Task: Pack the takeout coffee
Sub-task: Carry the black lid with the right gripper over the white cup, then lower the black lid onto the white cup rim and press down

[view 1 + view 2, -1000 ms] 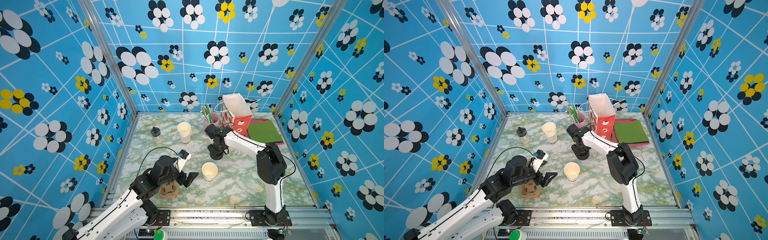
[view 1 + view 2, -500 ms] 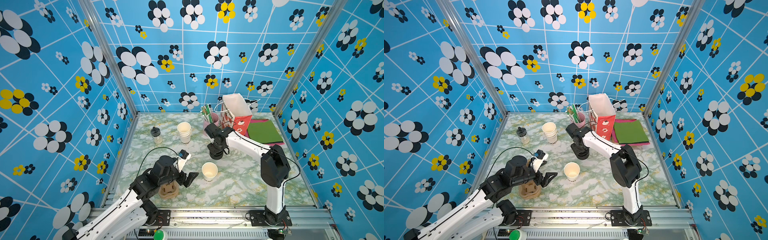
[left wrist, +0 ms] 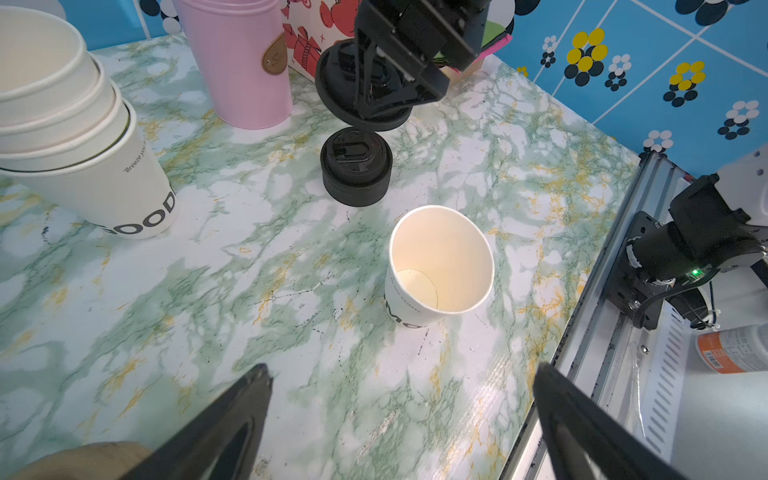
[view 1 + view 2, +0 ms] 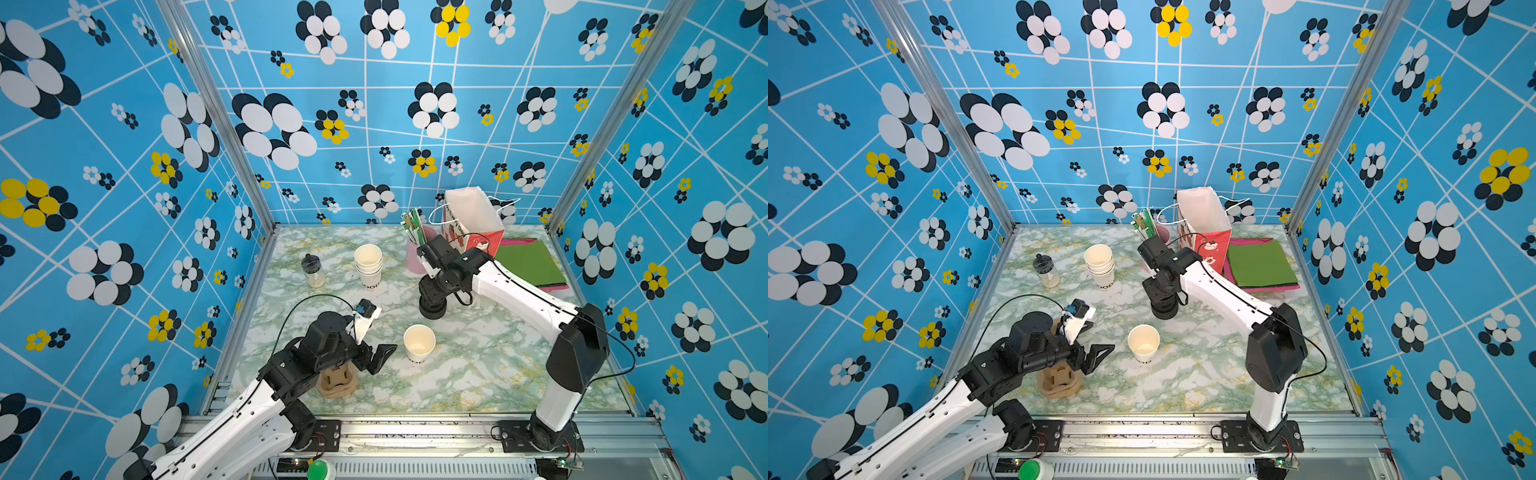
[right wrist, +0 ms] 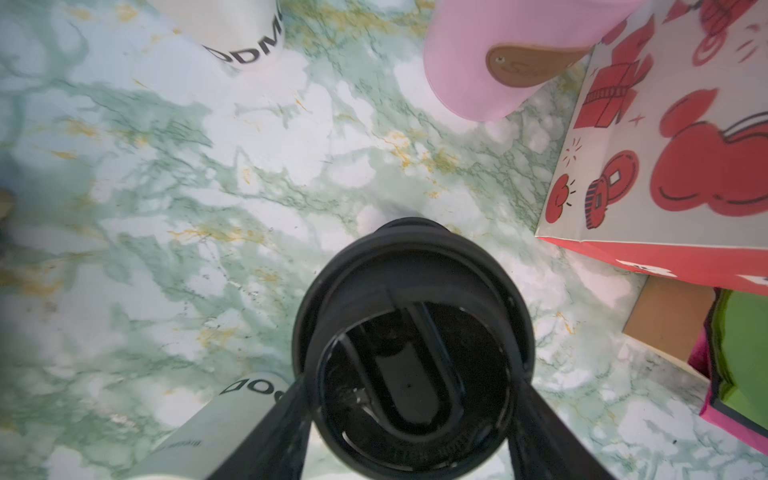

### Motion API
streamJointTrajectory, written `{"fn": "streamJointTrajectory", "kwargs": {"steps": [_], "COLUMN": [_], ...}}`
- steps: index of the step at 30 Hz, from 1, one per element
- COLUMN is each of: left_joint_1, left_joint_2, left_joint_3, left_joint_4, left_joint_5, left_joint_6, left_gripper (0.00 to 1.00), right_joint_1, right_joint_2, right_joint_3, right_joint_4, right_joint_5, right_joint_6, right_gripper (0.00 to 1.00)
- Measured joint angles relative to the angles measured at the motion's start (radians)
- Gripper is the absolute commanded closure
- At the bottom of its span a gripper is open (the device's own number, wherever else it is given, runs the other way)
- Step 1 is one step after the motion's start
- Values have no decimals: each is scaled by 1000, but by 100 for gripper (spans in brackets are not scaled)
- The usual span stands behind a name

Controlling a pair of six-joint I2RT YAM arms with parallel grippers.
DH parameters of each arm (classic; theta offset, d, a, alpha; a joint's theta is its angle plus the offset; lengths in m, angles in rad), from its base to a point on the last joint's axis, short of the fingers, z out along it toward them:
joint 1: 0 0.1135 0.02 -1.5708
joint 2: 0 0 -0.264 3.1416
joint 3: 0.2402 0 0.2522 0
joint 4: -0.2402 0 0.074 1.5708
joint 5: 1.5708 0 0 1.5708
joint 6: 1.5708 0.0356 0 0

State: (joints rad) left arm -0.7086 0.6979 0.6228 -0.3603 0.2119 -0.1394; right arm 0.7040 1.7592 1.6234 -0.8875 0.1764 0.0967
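Observation:
The takeout coffee cup [image 4: 419, 343] [image 4: 1143, 343] [image 3: 440, 266], white with dark lettering low on its side, stands upright and open-topped mid-table. My right gripper [image 4: 432, 296] [image 4: 1165, 297] [image 5: 409, 390] is shut on a black lid [image 3: 361, 99] [image 5: 415, 386], held by its rim just above the squat pile of black lids [image 3: 356, 172]. My left gripper [image 4: 374, 353] [image 4: 1096, 343] [image 3: 403, 374] hangs wide open and empty, left of the cup and apart from it, above a brown cup carrier [image 4: 336, 382].
A stack of lidless white cups [image 4: 368, 264] and a small jar [image 4: 312, 270] stand at the back left. A pink cup of stirrers [image 4: 415, 253], a red-and-white gift bag [image 4: 473, 220] and green sheets [image 4: 528, 262] are at the back right.
The right arm's elbow has swung right and toward the front while its gripper keeps the lid over the pile. The left arm has not moved.

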Motion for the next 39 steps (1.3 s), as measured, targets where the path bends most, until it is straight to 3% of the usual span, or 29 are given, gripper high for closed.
{"fn": "streamJointTrajectory", "kwargs": {"steps": [14,26,39], "left_joint_1": [1,13,33], "left_joint_2": [-43,-73,-84], "left_joint_3": [-20,-48,-61], "left_joint_4": [25,32,51], "left_joint_5": [-29,-85,-93], "left_joint_6": [-57,-103,-130], "left_gripper": [1,1,1], "right_joint_1": [122,253,286], "right_joint_2": [-201,-212,-181], "right_joint_3": [-91,-159,-196], "right_joint_4": [-96,-108,-101], "right_joint_5": [-90,-106,-108], "right_joint_6": [69,169,212], "right_gripper": [31,31,32]}}
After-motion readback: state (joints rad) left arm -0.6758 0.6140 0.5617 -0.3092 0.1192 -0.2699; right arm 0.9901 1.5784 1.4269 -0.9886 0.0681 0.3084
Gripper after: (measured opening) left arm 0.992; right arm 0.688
